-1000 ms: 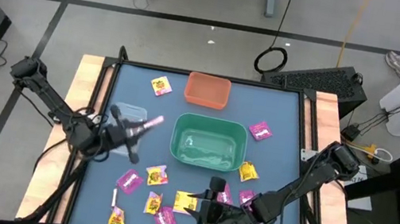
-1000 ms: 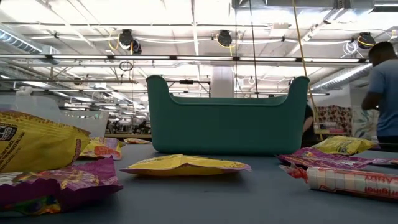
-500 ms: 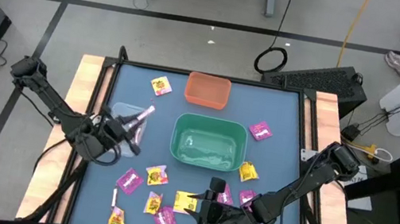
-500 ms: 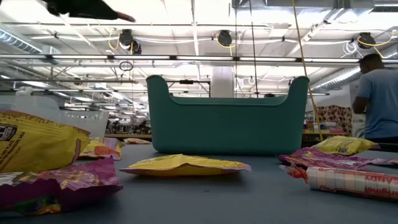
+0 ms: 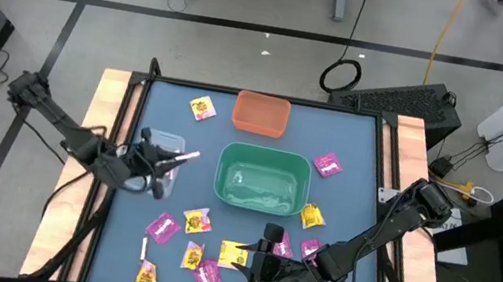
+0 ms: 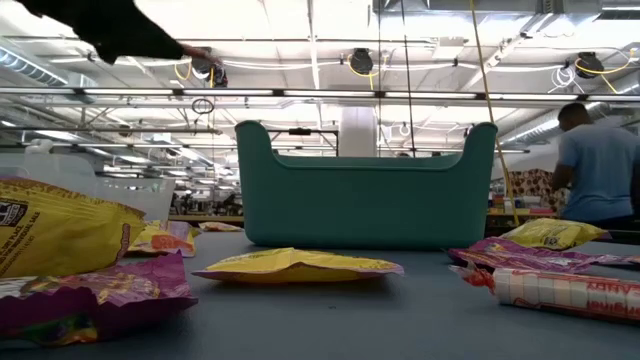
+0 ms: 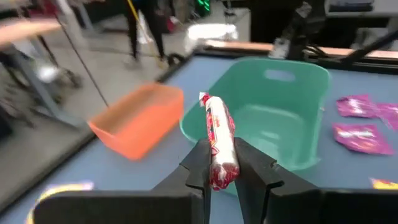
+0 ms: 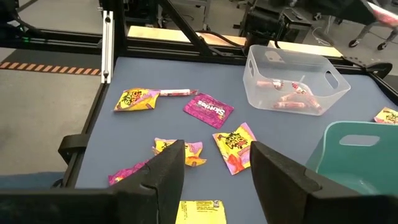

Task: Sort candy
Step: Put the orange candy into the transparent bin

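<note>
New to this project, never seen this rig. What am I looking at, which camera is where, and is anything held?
It is a robot with two dark arms at a blue table, sorting candy.

One camera looks straight down, one sits at table height, and one rides on each wrist.

On the table: a green bin in the middle, an orange bin behind it, and a clear bin with a few sticks inside. Pink and yellow candy packets lie scattered, mostly along the near edge.

The left end effector is shut on a pink-white candy stick, near the clear bin. The right end effector is open and holds nothing, well above the packets at the near edge.

A person stands in the room behind.
</note>
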Action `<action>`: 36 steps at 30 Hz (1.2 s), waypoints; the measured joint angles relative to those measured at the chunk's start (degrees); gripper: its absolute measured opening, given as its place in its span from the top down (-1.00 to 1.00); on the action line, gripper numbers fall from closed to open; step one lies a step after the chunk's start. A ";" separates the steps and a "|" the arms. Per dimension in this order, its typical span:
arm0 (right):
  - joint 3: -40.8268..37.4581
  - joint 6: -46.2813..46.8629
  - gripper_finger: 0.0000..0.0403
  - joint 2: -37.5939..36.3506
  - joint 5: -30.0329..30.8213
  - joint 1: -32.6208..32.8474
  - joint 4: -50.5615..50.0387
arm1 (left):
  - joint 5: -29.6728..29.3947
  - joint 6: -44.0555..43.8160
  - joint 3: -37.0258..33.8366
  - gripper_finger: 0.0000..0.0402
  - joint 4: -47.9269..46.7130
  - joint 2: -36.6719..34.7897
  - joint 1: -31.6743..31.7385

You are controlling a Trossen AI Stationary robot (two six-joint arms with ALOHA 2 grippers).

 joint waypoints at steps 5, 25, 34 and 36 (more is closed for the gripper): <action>0.00 -0.07 0.15 0.00 0.01 -0.04 -0.02 | 5.90 -18.61 3.40 0.74 -23.29 -5.04 1.47; 0.00 2.74 0.15 0.02 -7.21 -0.07 -2.85 | 13.74 -44.43 3.66 0.46 -49.69 5.60 3.15; 0.02 7.88 0.15 -1.73 -33.61 -0.86 -8.47 | 11.08 -44.48 3.66 0.02 -44.41 10.72 3.15; -0.02 10.84 0.15 -1.73 -34.60 -0.90 -11.47 | 10.97 -44.47 3.66 -0.03 -42.14 10.94 3.15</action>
